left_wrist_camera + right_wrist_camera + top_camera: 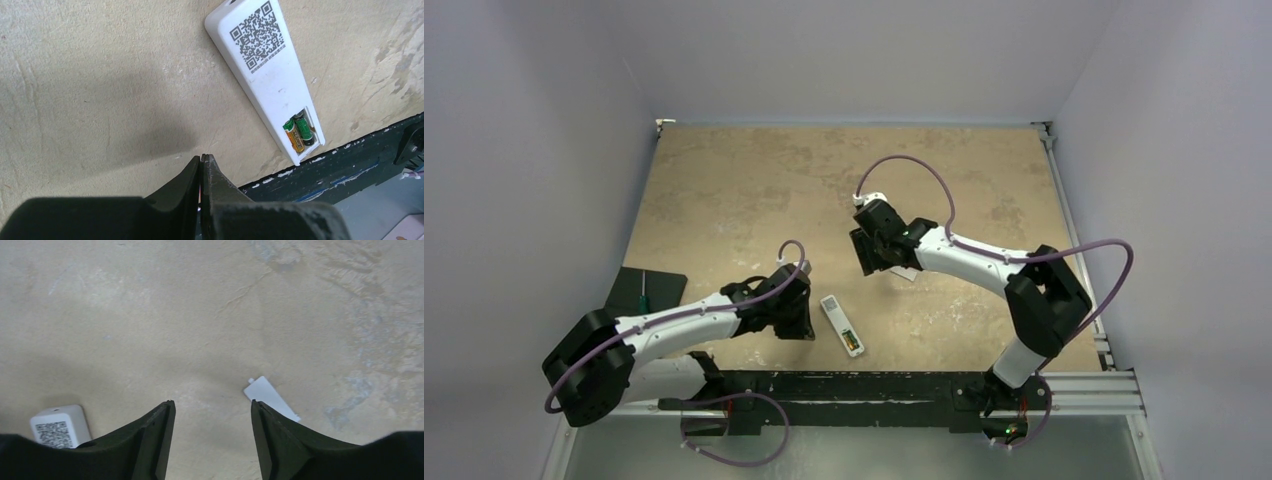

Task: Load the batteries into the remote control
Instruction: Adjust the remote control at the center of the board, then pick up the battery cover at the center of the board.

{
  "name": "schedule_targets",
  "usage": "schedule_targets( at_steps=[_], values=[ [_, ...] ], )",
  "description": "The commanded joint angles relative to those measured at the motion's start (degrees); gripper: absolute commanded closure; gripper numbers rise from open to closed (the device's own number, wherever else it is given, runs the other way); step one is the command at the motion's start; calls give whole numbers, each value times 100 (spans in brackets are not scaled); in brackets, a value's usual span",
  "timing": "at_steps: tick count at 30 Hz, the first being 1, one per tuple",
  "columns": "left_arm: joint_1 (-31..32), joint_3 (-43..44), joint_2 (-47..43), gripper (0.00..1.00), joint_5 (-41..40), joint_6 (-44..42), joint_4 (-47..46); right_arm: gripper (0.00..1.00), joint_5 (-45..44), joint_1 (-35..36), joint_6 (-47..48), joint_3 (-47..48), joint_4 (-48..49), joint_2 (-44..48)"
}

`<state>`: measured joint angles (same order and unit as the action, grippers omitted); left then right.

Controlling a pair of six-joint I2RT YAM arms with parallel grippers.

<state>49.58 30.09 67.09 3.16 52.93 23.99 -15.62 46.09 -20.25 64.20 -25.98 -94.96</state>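
Note:
The white remote control lies back-up near the table's front edge, between the arms. In the left wrist view the remote shows a dark square code label and an open recess holding both batteries: the gold-yellow one and the dark greenish-black one. My left gripper is shut and empty, hovering left of the remote. My right gripper is open and empty above the table, with a flat white battery cover just beyond its right finger. The remote's label end shows at that view's lower left.
A dark mat with a green-handled tool lies at the left edge. The black rail runs along the table's front edge, close below the remote.

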Motion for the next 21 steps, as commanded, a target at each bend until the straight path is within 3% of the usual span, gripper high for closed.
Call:
schedule_targets(
  at_steps=[1, 21],
  values=[
    [16, 93, 81, 97, -18, -109, -56, 33, -47, -277, 582, 102, -168, 267],
    [16, 86, 194, 95, 79, -255, -156, 26, 1091, -1239, 900, 75, -370, -341]
  ],
)
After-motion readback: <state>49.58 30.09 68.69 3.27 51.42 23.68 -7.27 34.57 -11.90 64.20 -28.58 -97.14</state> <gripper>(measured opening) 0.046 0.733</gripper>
